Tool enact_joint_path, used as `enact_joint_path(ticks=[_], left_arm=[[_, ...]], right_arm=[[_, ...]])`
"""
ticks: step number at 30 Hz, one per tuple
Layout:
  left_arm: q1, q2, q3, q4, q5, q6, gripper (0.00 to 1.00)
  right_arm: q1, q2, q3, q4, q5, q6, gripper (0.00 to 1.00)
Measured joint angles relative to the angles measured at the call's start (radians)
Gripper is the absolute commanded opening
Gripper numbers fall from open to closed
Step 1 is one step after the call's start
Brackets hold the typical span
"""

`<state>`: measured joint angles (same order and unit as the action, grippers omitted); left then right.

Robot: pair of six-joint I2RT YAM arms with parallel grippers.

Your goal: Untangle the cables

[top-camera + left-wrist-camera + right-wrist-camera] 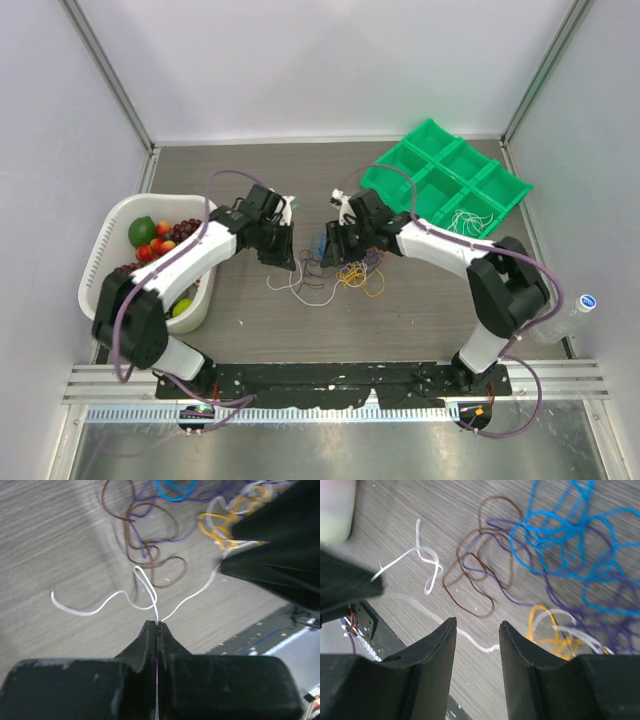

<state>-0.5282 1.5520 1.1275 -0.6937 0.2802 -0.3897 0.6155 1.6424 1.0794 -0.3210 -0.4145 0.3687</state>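
A tangle of thin cables (340,272) lies on the grey table between the two arms: blue (560,540), purple (520,597), brown (470,575), yellow (545,625) and white strands. My left gripper (157,625) is shut on a white cable (145,582), which runs from its tips across the table. It stands just left of the pile in the top view (283,262). My right gripper (477,625) is open and empty, hovering over a white strand (480,645) beside the yellow loops; in the top view (335,245) it is above the pile.
A white basket (115,235) of fruit stands at the left. A green compartment tray (450,185) at the back right holds white strands (470,222). A plastic bottle (565,320) lies at the right. A black base rail (340,378) runs along the near edge.
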Motion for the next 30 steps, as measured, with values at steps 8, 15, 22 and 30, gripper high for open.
enact_joint_path(ticks=[8, 15, 22, 30], left_arm=[[-0.013, -0.298, 0.177, -0.121, 0.005, -0.09, 0.0], [-0.013, -0.325, 0.682, -0.206, -0.047, -0.106, 0.0], [-0.013, -0.264, 1.168, -0.21, -0.108, -0.125, 0.0], [-0.013, -0.229, 1.281, -0.098, -0.129, -0.162, 0.0]], right_arm=[[0.089, 0.167, 0.039, 0.135, -0.01, 0.078, 0.45], [0.062, 0.182, 0.031, 0.146, 0.026, 0.102, 0.48], [-0.017, 0.148, 0.033, 0.127, -0.034, 0.098, 0.53], [-0.124, 0.066, 0.155, 0.105, -0.105, 0.124, 0.57]])
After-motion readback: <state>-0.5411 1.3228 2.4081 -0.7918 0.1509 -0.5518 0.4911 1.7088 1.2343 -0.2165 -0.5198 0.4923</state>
